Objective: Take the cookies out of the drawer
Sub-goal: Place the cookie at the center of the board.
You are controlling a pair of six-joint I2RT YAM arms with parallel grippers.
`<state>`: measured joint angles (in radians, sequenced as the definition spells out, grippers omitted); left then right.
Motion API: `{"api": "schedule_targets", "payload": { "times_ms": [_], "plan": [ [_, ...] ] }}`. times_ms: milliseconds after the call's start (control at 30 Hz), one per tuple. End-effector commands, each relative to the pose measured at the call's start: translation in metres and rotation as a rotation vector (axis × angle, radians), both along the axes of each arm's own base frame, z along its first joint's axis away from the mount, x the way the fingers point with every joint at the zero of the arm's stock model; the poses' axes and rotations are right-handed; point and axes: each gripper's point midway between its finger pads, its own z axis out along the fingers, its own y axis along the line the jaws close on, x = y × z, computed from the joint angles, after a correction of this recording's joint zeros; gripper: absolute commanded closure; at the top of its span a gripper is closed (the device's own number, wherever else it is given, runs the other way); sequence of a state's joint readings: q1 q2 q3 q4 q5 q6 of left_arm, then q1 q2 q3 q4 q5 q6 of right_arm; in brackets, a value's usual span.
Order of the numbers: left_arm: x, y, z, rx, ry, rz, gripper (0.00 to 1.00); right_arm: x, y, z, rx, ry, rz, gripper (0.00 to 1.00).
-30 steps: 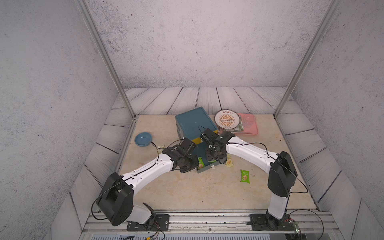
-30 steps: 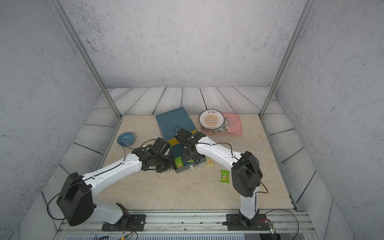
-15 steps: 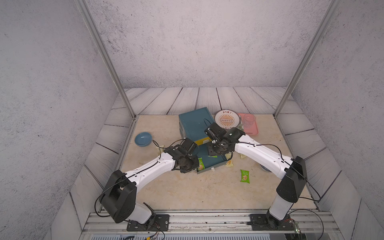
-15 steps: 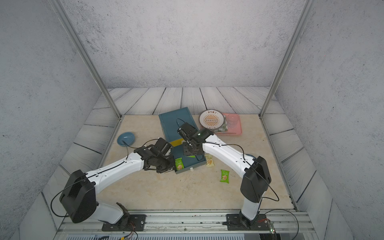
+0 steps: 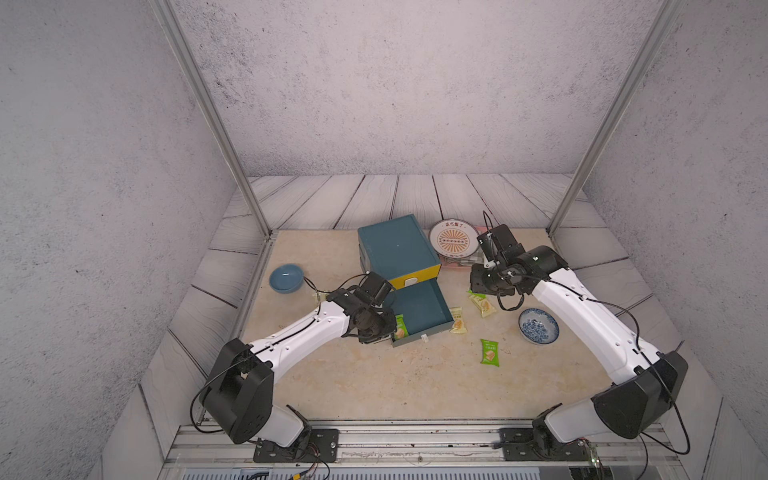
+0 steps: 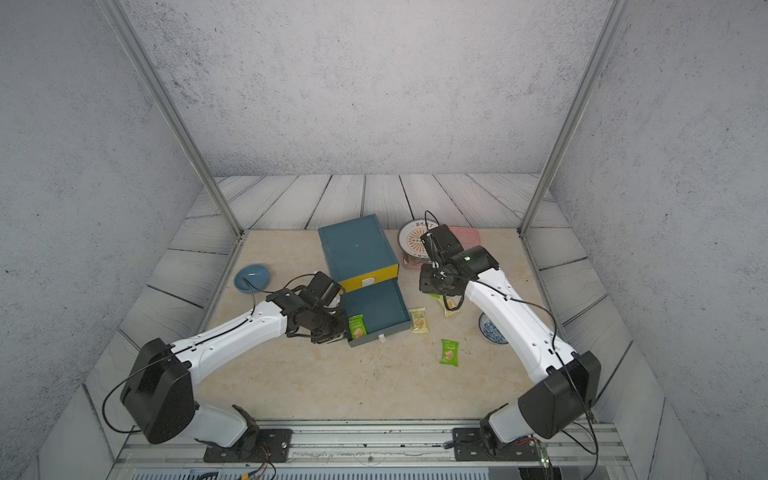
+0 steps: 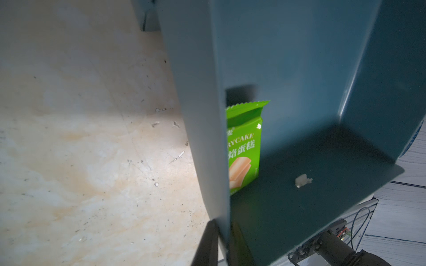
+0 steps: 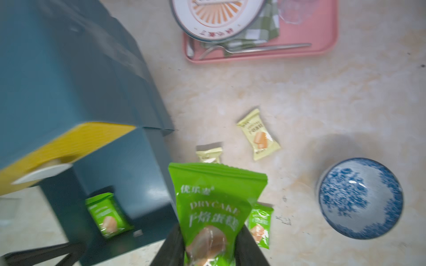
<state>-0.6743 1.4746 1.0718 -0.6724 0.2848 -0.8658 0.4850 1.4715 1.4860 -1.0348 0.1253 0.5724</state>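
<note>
Tabletop filled the lower middle of both top views, with the teal cabinet at centre and its drawer pulled open toward the bottom of the frame. We saw the left gripper clenched on the drawer's left wall, one finger on either side of it in the left wrist view, steadying it. The right gripper, which half a second before had hung over the drawer, had swung out to right of centre. It was grasping a green packet by its lower end, apart from the drawer's right wall. Just below it in the frame lay two pale yellow packets, and a loose green packet sat lower still, to the right of the drawer. One last green packet stood against the drawer's lower left corner. We judged that the carried cookie was clear of the drawer and needed only releasing, leaving one to fetch.
</note>
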Motion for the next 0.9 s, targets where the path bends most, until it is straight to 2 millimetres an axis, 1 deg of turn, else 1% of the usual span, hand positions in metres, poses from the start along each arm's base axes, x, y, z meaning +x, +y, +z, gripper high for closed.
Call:
{"api": "schedule_targets", "payload": {
  "times_ms": [0,233,433,500,567,667,700,767,867],
  "plan": [
    [-0.007,0.008,-0.007,0.045,0.039,-0.040,0.88,-0.012,-0.010,-0.041,-0.063,0.110,0.032,0.64],
    [-0.007,0.017,-0.005,0.052,0.042,-0.042,0.88,-0.024,-0.010,-0.115,-0.098,0.302,0.050,0.65],
    [-0.008,0.022,-0.005,0.051,0.043,-0.035,0.88,-0.030,-0.016,-0.151,-0.154,0.377,0.059,0.65],
    [-0.007,0.023,-0.004,0.047,0.045,-0.031,0.88,-0.031,-0.020,-0.158,-0.181,0.388,0.057,0.65],
    [-0.006,0.022,-0.003,0.043,0.043,-0.035,0.88,-0.029,-0.016,-0.164,-0.165,0.392,0.062,0.65],
    [-0.005,0.022,-0.004,0.041,0.045,-0.034,0.88,-0.026,-0.013,-0.169,-0.162,0.405,0.061,0.61],
    [-0.005,0.022,-0.003,0.039,0.045,-0.036,0.88,-0.025,-0.015,-0.170,-0.173,0.412,0.057,0.58],
    [-0.004,0.022,-0.003,0.039,0.046,-0.039,0.88,-0.023,-0.015,-0.166,-0.182,0.409,0.059,0.51],
    [-0.004,0.024,-0.003,0.042,0.046,-0.043,0.88,-0.020,-0.018,-0.151,-0.194,0.375,0.060,0.45]
  ]
}}
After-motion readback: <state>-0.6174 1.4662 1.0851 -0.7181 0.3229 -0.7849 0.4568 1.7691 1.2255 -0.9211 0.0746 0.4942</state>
